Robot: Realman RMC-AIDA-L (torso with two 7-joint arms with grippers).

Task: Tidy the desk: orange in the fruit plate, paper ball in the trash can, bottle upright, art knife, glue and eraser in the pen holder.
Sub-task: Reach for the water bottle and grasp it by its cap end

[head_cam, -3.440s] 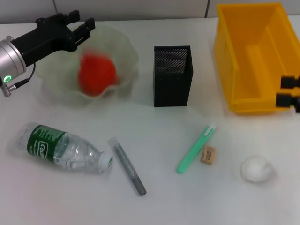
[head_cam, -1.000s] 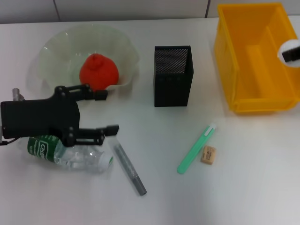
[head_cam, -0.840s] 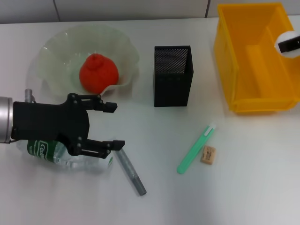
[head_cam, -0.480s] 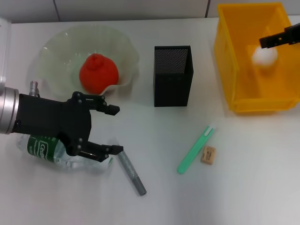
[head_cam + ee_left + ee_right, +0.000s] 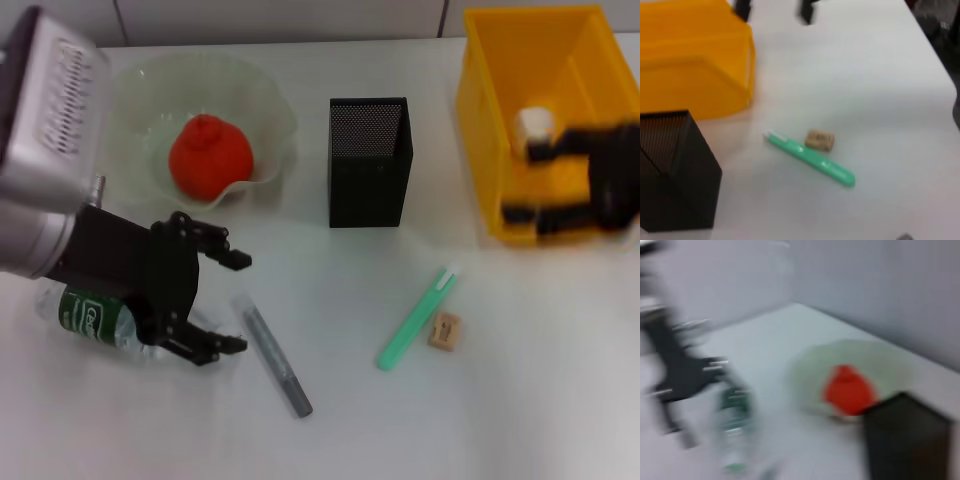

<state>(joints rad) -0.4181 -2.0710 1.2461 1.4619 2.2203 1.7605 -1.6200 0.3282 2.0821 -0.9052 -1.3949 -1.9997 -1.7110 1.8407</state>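
Moved since half a second back: left hand (image 5: 225,300) lower over the lying bottle (image 5: 95,318), right hand (image 5: 570,180) now smeared across the front wall of the yellow trash can (image 5: 500,120), paper ball (image 5: 534,124) freed and inside the can.

Head view: plain white worktop (image 5: 420,420), grey wall strip along the far edge. Orange (image 5: 208,158) resting in the fruit plate (image 5: 275,120), far left. Pen holder (image 5: 369,176) upright in the middle, well apart from plate and can. Left hand spread wide, one finger above and one below the bottle's cap end, not closed on it. Bottle on its side at the near left, mostly hidden under the arm. Grey glue stick (image 5: 275,360) lying just beside the lower finger. Green art knife (image 5: 415,320) and tan eraser (image 5: 444,331) side by side, near but apart, on open worktop in front of the can. Right hand's spread: wide open, though blurred. Bare room along the near edge and between pen holder and can.

Left wrist view: trash can (image 5: 695,60), pen holder (image 5: 675,175), art knife (image 5: 810,158) with eraser (image 5: 819,140) just beside it, clear white surface around them.

Right wrist view: blurred; orange (image 5: 848,390) in the plate (image 5: 890,360), pen holder (image 5: 905,435) beside it, bottle (image 5: 734,435) and left hand (image 5: 722,375) beyond.
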